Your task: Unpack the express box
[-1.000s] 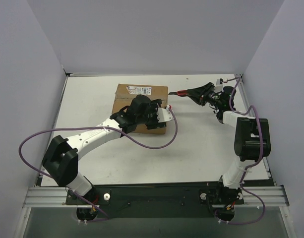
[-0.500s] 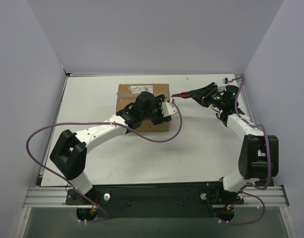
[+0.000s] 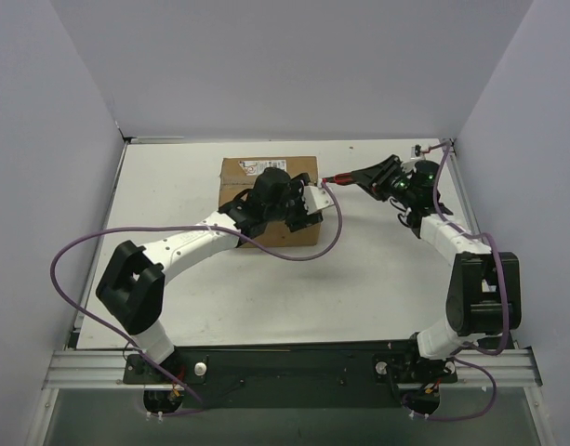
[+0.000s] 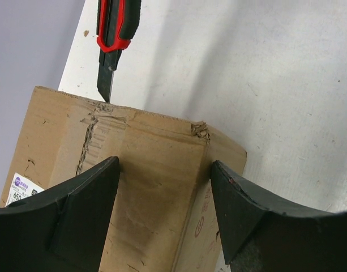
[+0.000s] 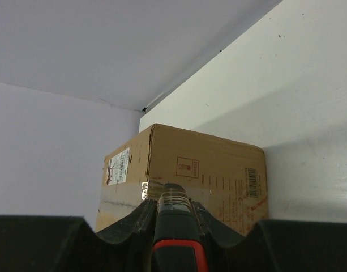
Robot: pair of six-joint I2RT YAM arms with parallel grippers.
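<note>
Top external: right gripper (image 3: 366, 175) (clamping the cutter (image 3: 338, 177)) is beside the express box (image 3: 236, 177); left gripper (image 3: 303, 206) wide.

Top of the brown corrugated cardboard box (image 3: 231, 175) is pretty much taken: the left gripper (image 4: 165, 167) sits over it with jaws spread wide, and its arm trails off to the near-left. The right edge is blocked too. The red-and-black utility knife (image 4: 116, 28) clamped in the right gripper (image 3: 366, 175) has its blade tip right at that edge. The roomy bits are the white table (image 3: 377, 269) on the near side and left of the box. Behind it there's only a thin strip before the pale back wall (image 3: 285, 65).
</note>
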